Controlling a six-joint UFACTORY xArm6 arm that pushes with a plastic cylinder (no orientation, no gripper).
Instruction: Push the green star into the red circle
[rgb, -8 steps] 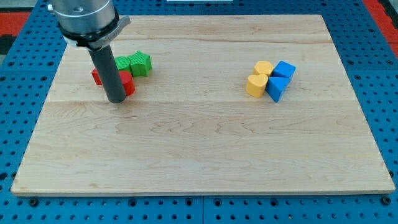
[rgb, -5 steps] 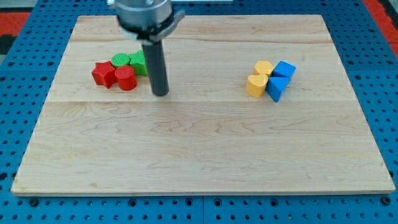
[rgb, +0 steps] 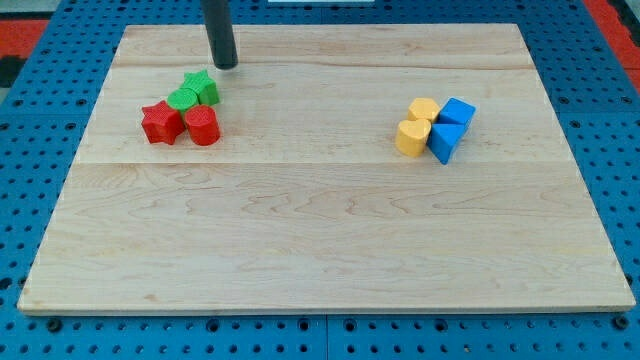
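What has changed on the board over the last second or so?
My tip swept from the red blocks to the view's right, then up, above the green star. The green star shifted left, no nearer the red circle. The yellow and blue blocks stayed put.

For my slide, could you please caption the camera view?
My tip sits just above-right of the green star, which rests near the red circle.

Left cluster crowding: green star (rgb: 203, 86), green round block (rgb: 183, 98), red circle (rgb: 202, 126), red star (rgb: 160, 122) touching; my tip (rgb: 226, 66) standing just above-right; yellow (rgb: 411, 137) and blue blocks (rgb: 445, 143) sitting well apart rightward.
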